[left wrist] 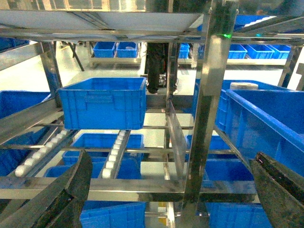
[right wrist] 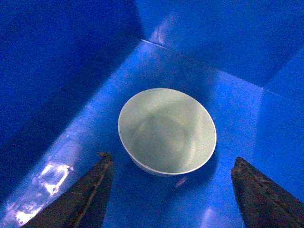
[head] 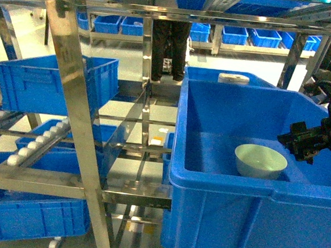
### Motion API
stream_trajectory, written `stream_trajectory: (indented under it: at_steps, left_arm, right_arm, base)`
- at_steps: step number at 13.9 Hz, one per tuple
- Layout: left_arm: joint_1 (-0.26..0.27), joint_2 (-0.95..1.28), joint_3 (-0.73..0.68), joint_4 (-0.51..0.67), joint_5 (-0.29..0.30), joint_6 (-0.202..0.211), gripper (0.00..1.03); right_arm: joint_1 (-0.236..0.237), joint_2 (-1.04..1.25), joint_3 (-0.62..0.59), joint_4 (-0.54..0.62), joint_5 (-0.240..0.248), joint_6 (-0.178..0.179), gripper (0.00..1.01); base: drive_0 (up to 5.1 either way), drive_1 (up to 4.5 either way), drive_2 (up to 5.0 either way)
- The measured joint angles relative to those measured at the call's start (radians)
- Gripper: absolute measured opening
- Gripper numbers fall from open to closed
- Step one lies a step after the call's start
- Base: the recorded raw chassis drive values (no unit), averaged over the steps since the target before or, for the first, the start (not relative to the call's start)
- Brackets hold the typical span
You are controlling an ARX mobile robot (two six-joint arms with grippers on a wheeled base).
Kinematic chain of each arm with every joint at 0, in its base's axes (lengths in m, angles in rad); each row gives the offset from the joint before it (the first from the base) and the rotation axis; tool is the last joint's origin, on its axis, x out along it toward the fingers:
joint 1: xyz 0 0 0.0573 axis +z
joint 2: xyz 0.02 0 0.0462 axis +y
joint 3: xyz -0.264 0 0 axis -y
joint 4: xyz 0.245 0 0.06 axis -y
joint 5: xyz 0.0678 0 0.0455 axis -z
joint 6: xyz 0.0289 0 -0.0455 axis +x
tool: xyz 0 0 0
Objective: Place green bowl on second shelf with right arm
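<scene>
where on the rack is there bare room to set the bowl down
The green bowl sits alone in the big blue crate, under the open right gripper. Free patch: the bare steel rails between the centre post and that crate. Crowded: the back of the left side, where another blue crate stands behind the roller rails.

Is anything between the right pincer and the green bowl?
Nothing visible. The bowl sits alone on the crate floor, and the open right pincer hangs above it with a clear gap.
</scene>
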Motion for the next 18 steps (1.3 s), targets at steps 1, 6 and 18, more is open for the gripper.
stream_trajectory:
  at_steps: [1,6,18]
  left_arm:
    - [0.000,0.000,0.000,0.000,0.000,0.000,0.98]
    - [0.000,0.000,0.000,0.000,0.000,0.000,0.98]
    - [0.000,0.000,0.000,0.000,0.000,0.000,0.98]
  right_arm:
    - [0.011,-0.044,-0.056,0.049,0.012,0.007,0.83]
    - [0.009,-0.356,-0.361,0.204,0.049,0.041,0.98]
    - [-0.159,-1.090,-0.646,-0.048,-0.001,0.114,0.98]
  base:
    - [0.0,0.00,0.0]
    - [0.0,0.00,0.0]
    - [0.0,0.00,0.0]
